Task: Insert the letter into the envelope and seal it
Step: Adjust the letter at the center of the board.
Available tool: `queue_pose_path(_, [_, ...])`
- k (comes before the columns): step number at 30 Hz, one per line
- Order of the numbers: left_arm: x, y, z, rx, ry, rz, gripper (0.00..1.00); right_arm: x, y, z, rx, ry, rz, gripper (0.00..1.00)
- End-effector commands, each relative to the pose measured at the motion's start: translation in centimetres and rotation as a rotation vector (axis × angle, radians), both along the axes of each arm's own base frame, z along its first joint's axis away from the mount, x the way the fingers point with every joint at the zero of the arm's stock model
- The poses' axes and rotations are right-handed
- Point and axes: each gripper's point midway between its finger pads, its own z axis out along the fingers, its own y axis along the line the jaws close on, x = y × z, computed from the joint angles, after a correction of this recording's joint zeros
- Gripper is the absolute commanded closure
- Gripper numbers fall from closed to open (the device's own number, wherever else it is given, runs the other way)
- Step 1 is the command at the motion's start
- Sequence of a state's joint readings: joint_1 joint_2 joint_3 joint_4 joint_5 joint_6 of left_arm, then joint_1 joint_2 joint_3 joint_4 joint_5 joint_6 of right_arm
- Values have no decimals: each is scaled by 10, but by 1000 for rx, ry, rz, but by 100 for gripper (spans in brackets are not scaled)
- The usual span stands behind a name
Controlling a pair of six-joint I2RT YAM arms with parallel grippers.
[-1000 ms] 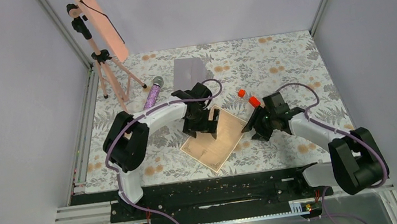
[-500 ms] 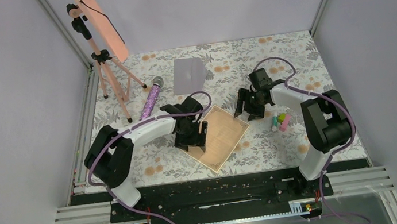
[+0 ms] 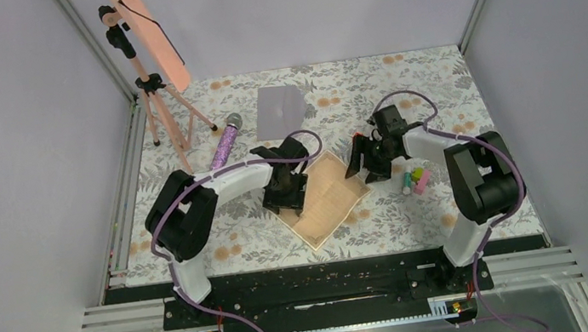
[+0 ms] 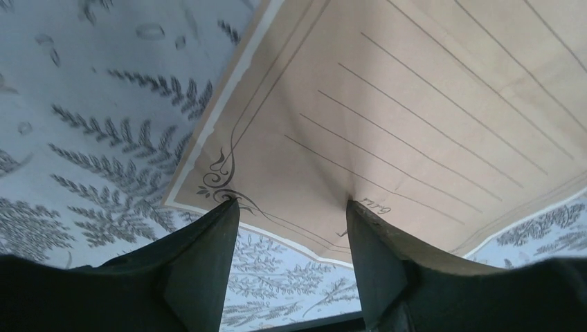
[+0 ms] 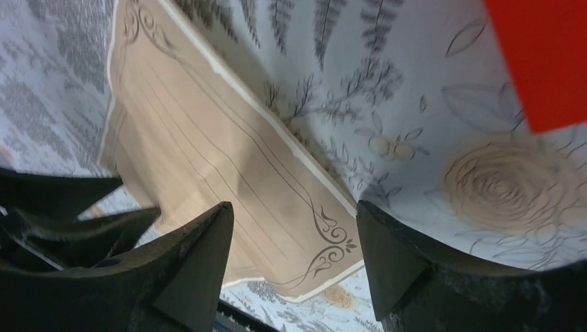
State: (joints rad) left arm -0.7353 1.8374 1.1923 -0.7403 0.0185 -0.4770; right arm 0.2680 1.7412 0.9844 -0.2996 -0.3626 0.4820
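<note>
1. gripping the letter (image 3: 332,211) looks like the step in hand. it lies on the table (image 3: 418,89) between the 2 arms, turned like a diamond.
2. its long axis runs from near-left to far-right, so 1 long edge faces the left arm and a short end faces the right arm.
3. the left gripper (image 3: 285,189) sits at that left long edge. in the left wrist view its jaws stand partly apart, with a printed corner of the sheet ahead of them. 1 fingertip (image 4: 360,211) presses a small pucker into the paper, and nothing is pinched between the jaws.
4. the right gripper (image 3: 361,163) hangs over the far-right end with its jaws wide, and a scrolled corner of the sheet shows in the gap. it holds nothing, and i cannot tell whether its tips touch the paper.
5. the envelope (image 3: 281,109) lies flat toward the far edge, well apart from the letter, beyond it and a little to the left. the left gripper is the nearer of the 2 to it.
6. in my judgement the coming move turns on that direction. the sheet has to travel away from the bases, toward the far-left, and its long axis has to line up with the envelope's opening. i cannot tell from above which side the opening faces.
</note>
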Motion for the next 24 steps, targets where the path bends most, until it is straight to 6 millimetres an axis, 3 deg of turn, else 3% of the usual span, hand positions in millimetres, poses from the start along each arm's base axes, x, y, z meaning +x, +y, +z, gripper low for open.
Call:
queue_pose_path(1, [35, -8, 1, 24, -96, -39, 40, -38, 4, -3, 60, 63, 52, 27])
queue_pose_path(8, [58, -26, 9, 18, -124, -70, 39, -83, 7, 6, 152, 98, 42, 31])
queue_pose_path(16, [68, -40, 17, -19, -130, -100, 38, -119, 19, 43, 279, 97, 178, 32])
queue_pose_path(20, [66, -43, 24, -39, -124, -101, 38, -103, 10, 46, 205, 24, 134, 29])
queue_pose_path(24, [60, -36, 53, -70, -173, -47, 36, -76, 7, 44, 164, -21, 40, 25])
